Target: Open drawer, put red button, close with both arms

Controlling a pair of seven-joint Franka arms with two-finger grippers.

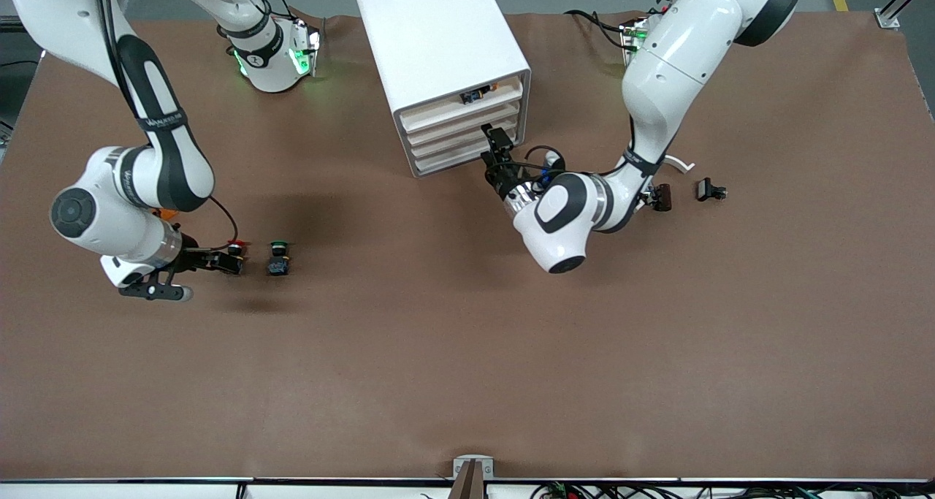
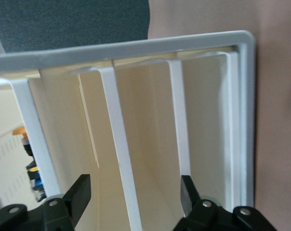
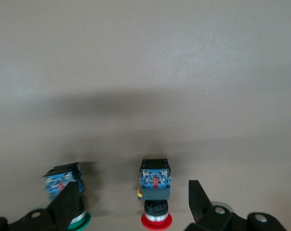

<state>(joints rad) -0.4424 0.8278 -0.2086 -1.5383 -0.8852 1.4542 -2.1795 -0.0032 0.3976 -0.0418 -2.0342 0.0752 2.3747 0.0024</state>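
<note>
The red button (image 3: 155,190) lies on its side on the brown table, red cap toward my right wrist camera. My right gripper (image 3: 133,202) is open, one finger on each side of the button and clear of it. In the front view the red button (image 1: 235,248) sits at the right arm's end of the table, at my right gripper (image 1: 231,261). My left gripper (image 2: 134,196) is open in front of the white cabinet (image 1: 438,39). A thin white drawer (image 2: 121,144) front stands between its fingers, touching neither. The front view shows my left gripper (image 1: 495,139) at the lower drawer fronts.
A green-capped button (image 1: 278,254) lies beside the red one, toward the table's middle. A small button-like part (image 1: 475,96) sits in the cabinet's open top slot. Small dark parts (image 1: 710,190) and a white curved piece (image 1: 681,164) lie at the left arm's end.
</note>
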